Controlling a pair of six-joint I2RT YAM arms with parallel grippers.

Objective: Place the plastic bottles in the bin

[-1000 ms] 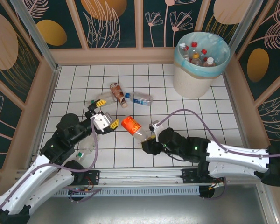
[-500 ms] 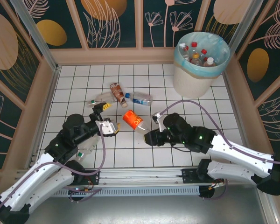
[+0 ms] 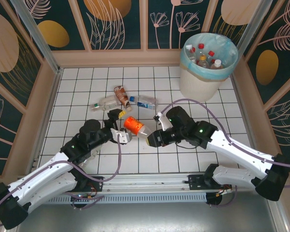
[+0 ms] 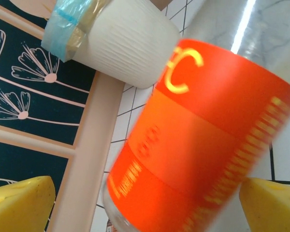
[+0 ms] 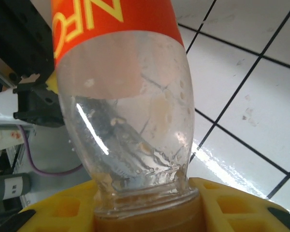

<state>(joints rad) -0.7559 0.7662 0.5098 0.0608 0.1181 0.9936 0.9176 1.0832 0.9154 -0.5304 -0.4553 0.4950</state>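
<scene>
My right gripper (image 3: pixel 151 138) (image 5: pixel 145 212) is shut on the neck of a clear plastic bottle with an orange label (image 3: pixel 134 125) (image 5: pixel 125 111), holding it tilted over the tiled floor. My left gripper (image 3: pixel 120 125) (image 4: pixel 145 205) is open, its yellow fingertips (image 4: pixel 19 203) on either side of the bottle's base (image 4: pixel 203 135) with a gap on the left side. Three more bottles lie behind: one brown-labelled (image 3: pixel 120 95), one blue-labelled (image 3: pixel 144 101), one clear (image 3: pixel 104 103). The cream bin (image 3: pixel 198 84) (image 4: pixel 125 43) stands at the far right with several bottles (image 3: pixel 203 55) inside.
Wooden rails and patterned walls (image 3: pixel 34 111) close in the white tiled floor (image 3: pixel 203 121) on three sides. Open tiles lie between the held bottle and the bin. Purple cables (image 3: pixel 183 102) loop above both arms.
My left gripper has reached right to the orange-labelled bottle's base and opened wider. My right arm has carried the bottle slightly up and back while keeping its grip.
</scene>
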